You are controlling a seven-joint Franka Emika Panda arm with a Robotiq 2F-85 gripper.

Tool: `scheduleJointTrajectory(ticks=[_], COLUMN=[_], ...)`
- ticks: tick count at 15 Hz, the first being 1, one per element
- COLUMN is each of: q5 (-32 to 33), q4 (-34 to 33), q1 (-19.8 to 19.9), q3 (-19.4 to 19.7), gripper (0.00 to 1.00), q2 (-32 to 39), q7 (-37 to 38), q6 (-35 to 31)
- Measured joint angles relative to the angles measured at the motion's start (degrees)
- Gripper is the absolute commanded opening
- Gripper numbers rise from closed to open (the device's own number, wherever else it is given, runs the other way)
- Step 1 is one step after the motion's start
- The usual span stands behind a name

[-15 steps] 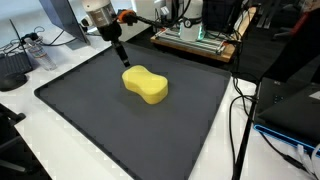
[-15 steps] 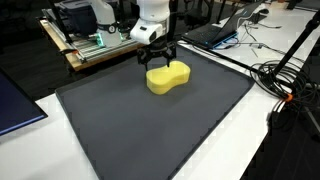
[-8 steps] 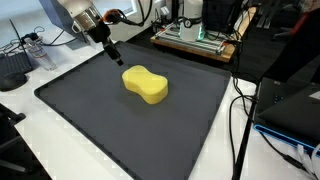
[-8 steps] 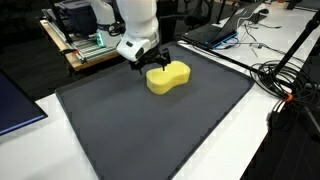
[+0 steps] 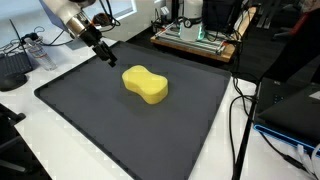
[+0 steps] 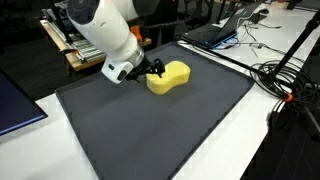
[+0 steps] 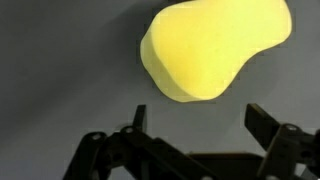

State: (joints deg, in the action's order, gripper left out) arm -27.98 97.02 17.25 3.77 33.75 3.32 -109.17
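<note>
There's a white worktop (image 5: 50, 145) here, and a big dark grey mat (image 5: 110, 125) lies flat over most of it, leaving a white margin around its rounded corners. A yellow sponge (image 5: 145, 84), peanut-shaped, rests on its broad face on the mat's far half. Black cables (image 5: 238, 130) trail over the bare white just off one side of the mat. In an exterior view a dark blue flat panel (image 6: 15, 108) lies near another edge of the mat.

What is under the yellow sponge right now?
The yellow sponge lies on the dark grey mat, which shows all around it. The patch directly beneath is covered, so anything there cannot be seen.
</note>
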Motion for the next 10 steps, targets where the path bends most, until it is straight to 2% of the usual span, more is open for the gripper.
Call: scheduleJointTrajectory(ticks=[10], q5=[-13.2], q4=[-1.2], q1=[7.5], q3=[-0.2], gripper=[1.00], q2=[6.4], q7=[-14.1], q6=[4.1])
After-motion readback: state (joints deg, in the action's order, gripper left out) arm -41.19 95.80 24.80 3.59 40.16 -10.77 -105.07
